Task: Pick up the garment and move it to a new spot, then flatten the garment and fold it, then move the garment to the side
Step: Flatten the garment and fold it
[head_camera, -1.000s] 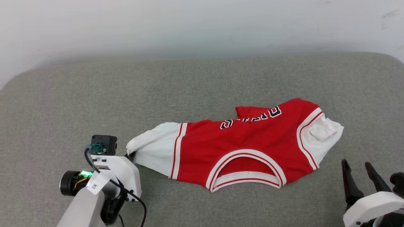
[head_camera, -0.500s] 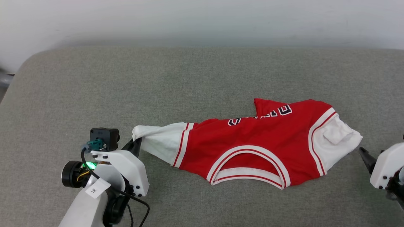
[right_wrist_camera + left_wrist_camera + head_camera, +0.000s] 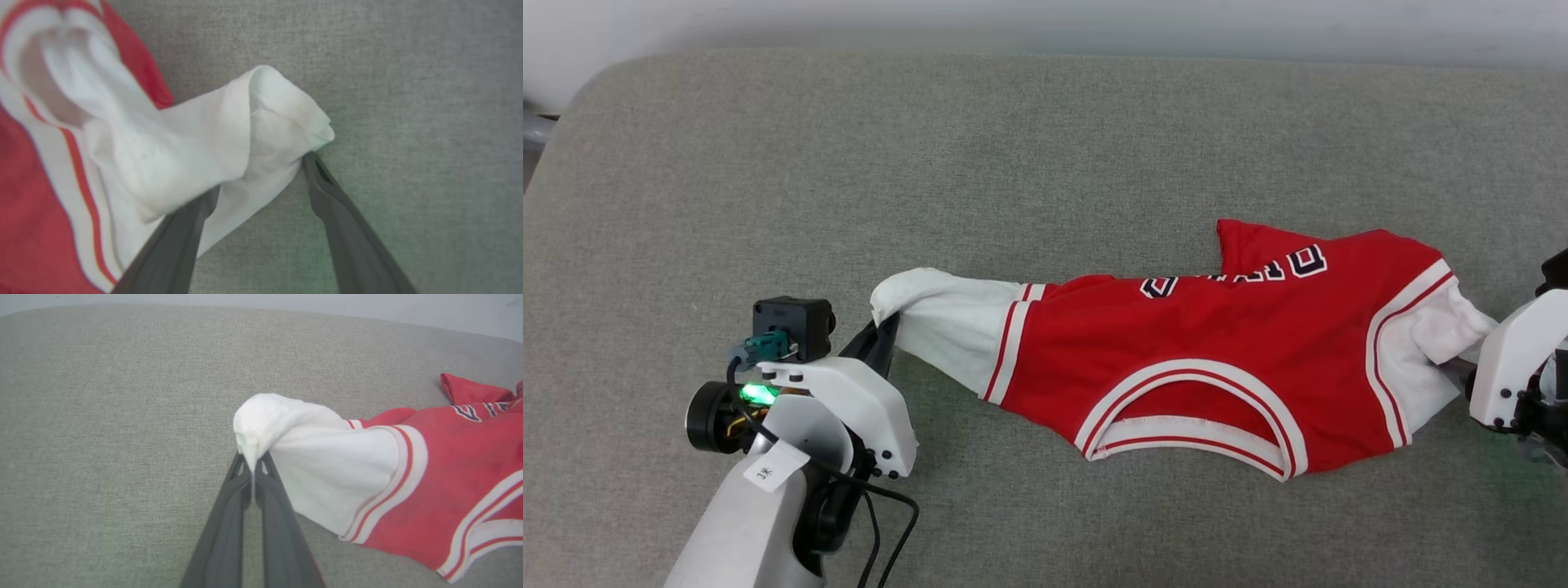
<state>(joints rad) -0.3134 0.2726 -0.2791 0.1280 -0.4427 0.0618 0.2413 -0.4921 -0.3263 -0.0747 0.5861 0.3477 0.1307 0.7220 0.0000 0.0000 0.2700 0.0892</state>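
Count on the bench [image 3: 1045, 163]: one garment [image 3: 1192, 351], with two white sleeves [image 3: 947, 335] and one neck opening [image 3: 1188, 408]. Two grippers: left gripper [image 3: 253, 461], right gripper [image 3: 261, 175], each with two dark fingers [image 3: 347, 228]. One paper tag [image 3: 772, 472].

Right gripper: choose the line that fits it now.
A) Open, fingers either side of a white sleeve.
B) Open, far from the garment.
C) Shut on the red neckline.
A: the right wrist view shows the right gripper with fingers spread, the white sleeve of the garment between them, unpinched.
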